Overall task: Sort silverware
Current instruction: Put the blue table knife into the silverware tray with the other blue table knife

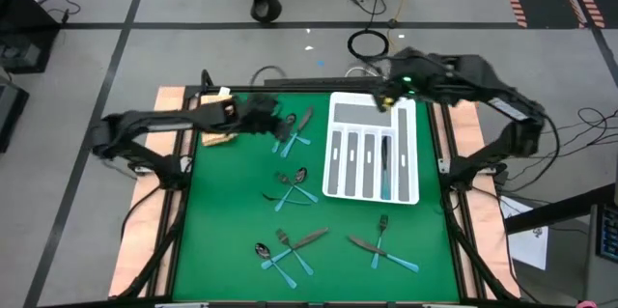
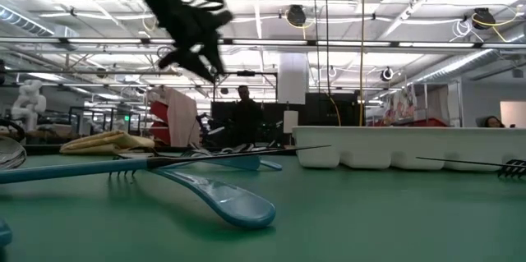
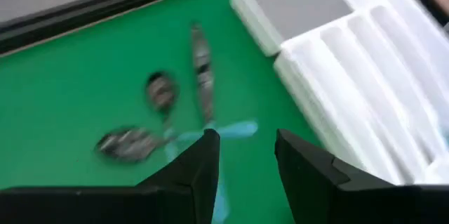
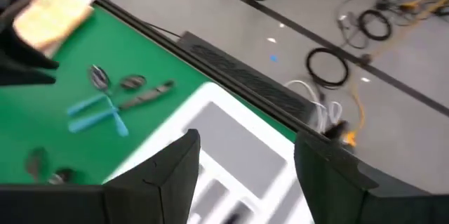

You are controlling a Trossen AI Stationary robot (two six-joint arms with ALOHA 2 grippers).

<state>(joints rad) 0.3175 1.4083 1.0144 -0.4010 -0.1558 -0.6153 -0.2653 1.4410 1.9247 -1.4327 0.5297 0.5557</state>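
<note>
A green table mat (image 1: 222,240) lay under a workshop ceiling of lamps and beams. The silverware (image 1: 290,187) was scattered on it in clusters: one near the far edge, one mid-table, two near the front, and a single piece already in a slot of the white organiser tray (image 1: 340,120). The left gripper (image 3: 242,157) hung above the far cluster, fingers apart, empty. The right gripper (image 4: 242,157) hung over the tray's far end, fingers apart, empty. A yellow cloth (image 1: 218,139) lay far-left.

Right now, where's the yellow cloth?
In the high view, the yellow cloth lies at the green mat's far left corner, beside the left pincer.
</note>
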